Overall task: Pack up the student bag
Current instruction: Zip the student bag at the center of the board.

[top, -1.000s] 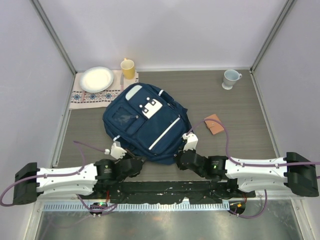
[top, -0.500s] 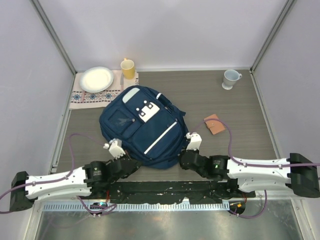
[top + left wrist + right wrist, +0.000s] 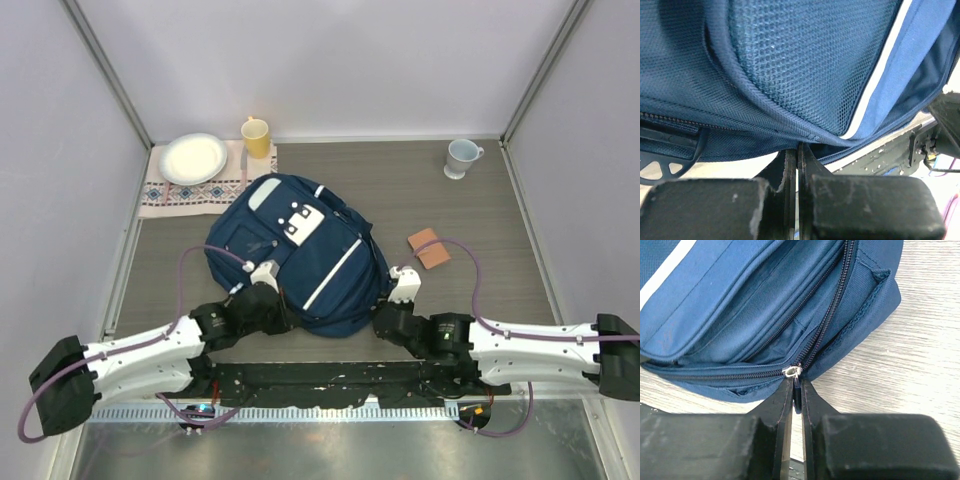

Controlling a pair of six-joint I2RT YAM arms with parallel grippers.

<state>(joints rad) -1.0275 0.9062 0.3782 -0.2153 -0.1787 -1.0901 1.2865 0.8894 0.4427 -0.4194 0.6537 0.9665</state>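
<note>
student bag [image 3: 300, 255] shifted right | left fingers [image 3: 860, 210] clenched | right fingers [image 3: 880, 447] pinching zipper pull [image 3: 792, 372]

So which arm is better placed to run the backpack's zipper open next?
Right. The right gripper is shut on the silver zipper pull of the navy-blue fabric backpack, lined up with the zip. The left gripper only appears to pinch the fabric at the bag's near edge, better suited to bracing.

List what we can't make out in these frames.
student bag contents: all views, fabric covers them.
What left tool pinches: left wrist view, bag's bulge overhangs its tips.
Zipper beyond the zipper pull: right wrist view, top edge cuts it off.
Brown flat item: top view, too small to identify.
</note>
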